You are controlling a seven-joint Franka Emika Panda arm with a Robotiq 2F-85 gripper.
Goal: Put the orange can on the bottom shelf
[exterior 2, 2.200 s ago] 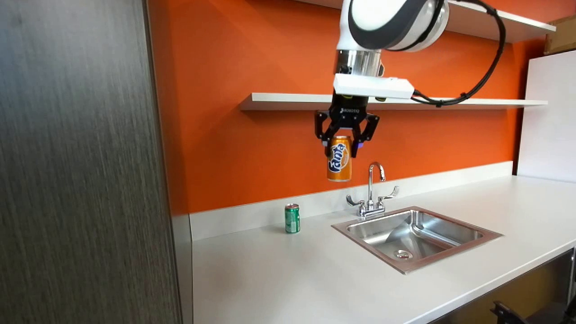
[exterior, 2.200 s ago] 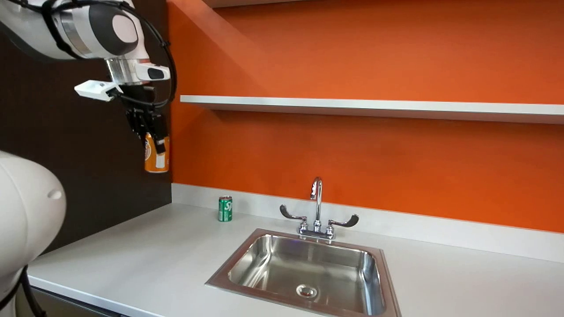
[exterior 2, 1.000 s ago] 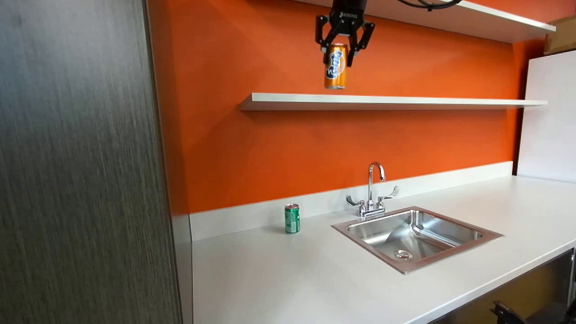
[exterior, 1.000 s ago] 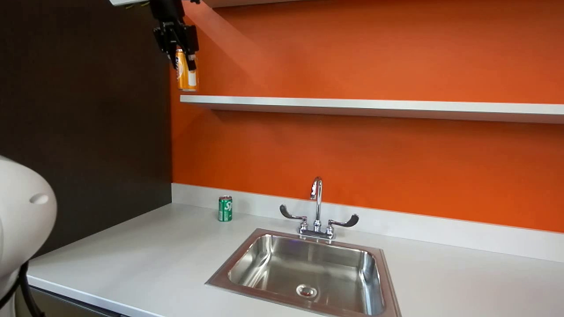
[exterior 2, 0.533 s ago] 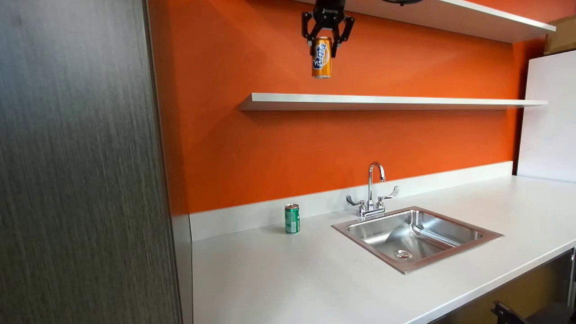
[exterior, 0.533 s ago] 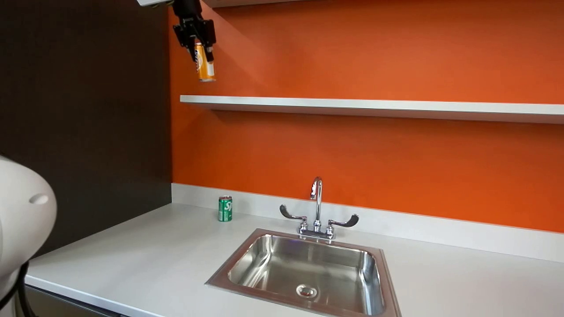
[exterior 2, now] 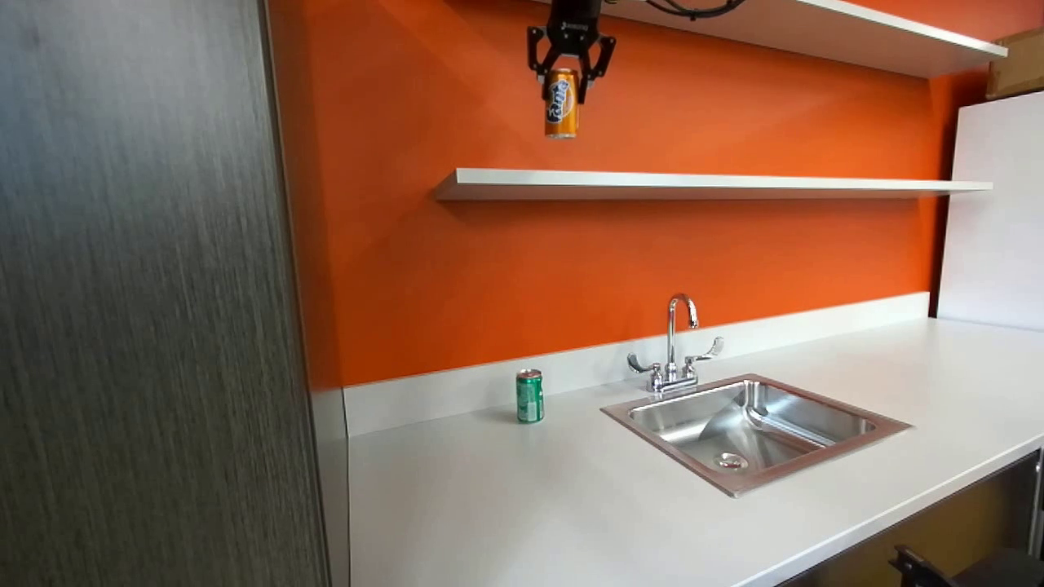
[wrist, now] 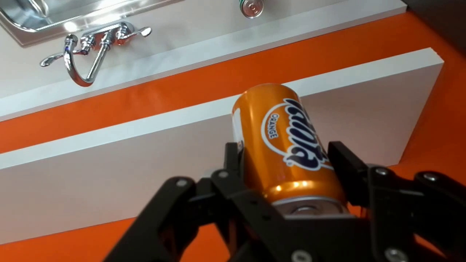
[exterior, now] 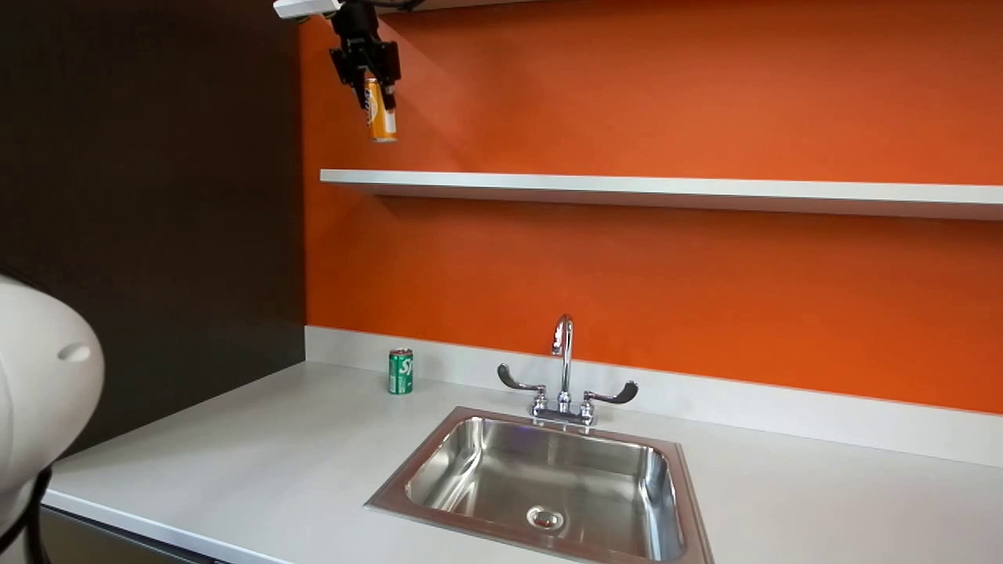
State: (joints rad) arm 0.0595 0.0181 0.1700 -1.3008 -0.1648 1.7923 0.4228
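We have the can between the jaws; they're clamped on it, one jaw on each side. Grip is on the upper part of the body: in both exterior views we see the lower part hanging out below the jaw ends. In the wrist view the silvery end sits back between the jaws, the other end sticks out past them, and the Fanta logo faces us. Can is close to upright, slight lean at most.

We see it in the air, higher than the bottom shelf and apart from it; a strip of orange wall shows between can and shelf in both exterior views. It's near the shelf end by the dark wall. We can't tell whether it's over the shelf or just out from its front edge.

Green can stands upright on the surface, near the backsplash, well below our can. Sink and faucet are beside it. Top shelf is partly in frame.
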